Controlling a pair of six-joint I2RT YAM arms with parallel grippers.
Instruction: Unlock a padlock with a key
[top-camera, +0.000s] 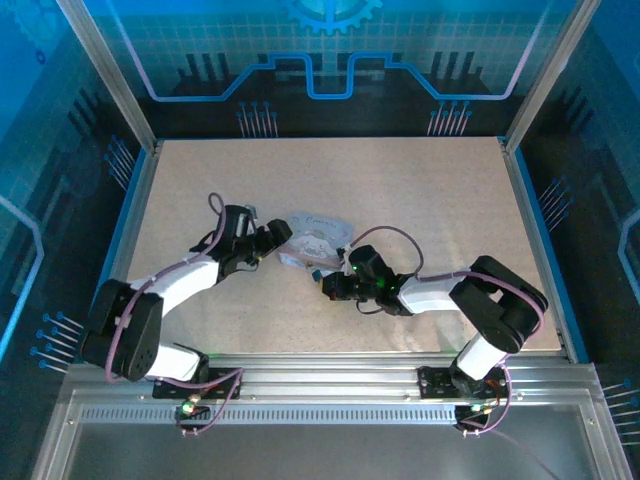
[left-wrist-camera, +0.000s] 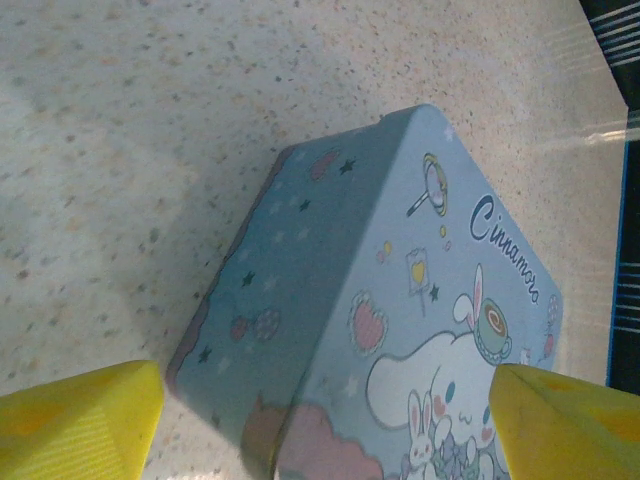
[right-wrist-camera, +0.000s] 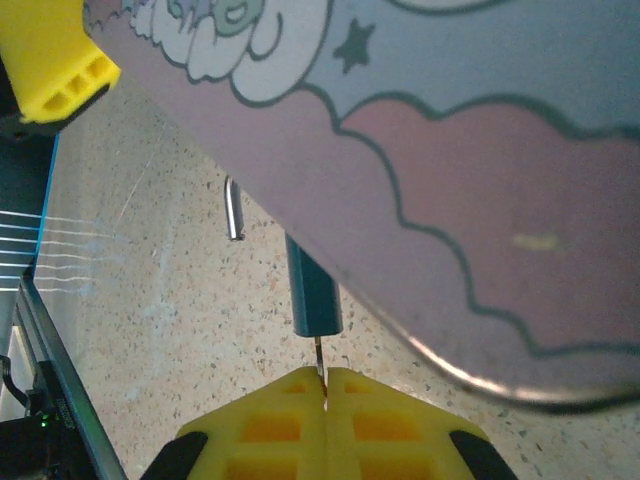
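Nearest the arm bases, the right gripper (right-wrist-camera: 323, 388) sits low over the speckled surface (top-camera: 420, 190), and its yellow fingers (right-wrist-camera: 270, 425) are pressed together, pinching the key (right-wrist-camera: 319, 355). Just a thin sliver of metal pokes out from between the tips. That sliver runs straight into the near end of the padlock (right-wrist-camera: 313, 288), a small dark teal block lying just beyond the fingertips. The block's far end is tucked out of sight behind the edge of the tin (right-wrist-camera: 470, 150). A short silver bar (right-wrist-camera: 233, 210) shows just left of the padlock, also coming out from behind that edge; whether it belongs to the padlock I cannot tell. From above, the tin sits near the middle of the surface, between the two arms, its pale blue lid with the white cartoon figure facing up. On its far left side is the left gripper (left-wrist-camera: 325, 400), and its yellow fingers (left-wrist-camera: 80, 425) are spread wide apart, one on each side of the tin's end and clamped on nothing. Whether either finger touches the tin, I cannot tell.
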